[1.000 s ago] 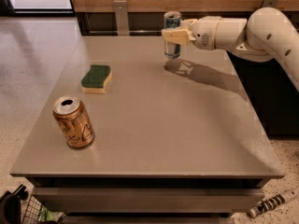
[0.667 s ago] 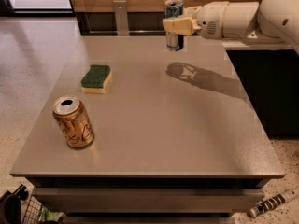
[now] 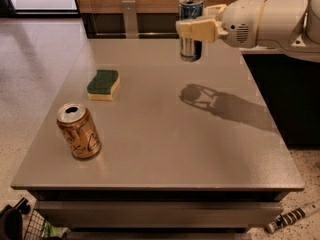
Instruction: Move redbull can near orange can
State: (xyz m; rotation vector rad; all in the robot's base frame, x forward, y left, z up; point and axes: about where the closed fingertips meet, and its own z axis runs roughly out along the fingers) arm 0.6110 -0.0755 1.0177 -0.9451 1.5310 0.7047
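Observation:
The redbull can [image 3: 190, 46], slim, blue and silver, hangs upright in the air above the far middle of the grey table [image 3: 165, 134]. My gripper [image 3: 196, 28] is shut on its upper half, reaching in from the right on a white arm. The can's shadow falls on the table below and to the right. The orange can [image 3: 79, 131], wider, orange-brown with dark scribbles and a silver top, stands upright near the table's front left corner, far from the gripper.
A green and yellow sponge [image 3: 103, 84] lies on the table's left side, between the two cans. A dark counter [image 3: 295, 94] stands to the right of the table. A striped object [image 3: 292, 217] lies on the floor at the front right.
My gripper has carried the redbull can higher and toward the front. The orange can and sponge have not moved.

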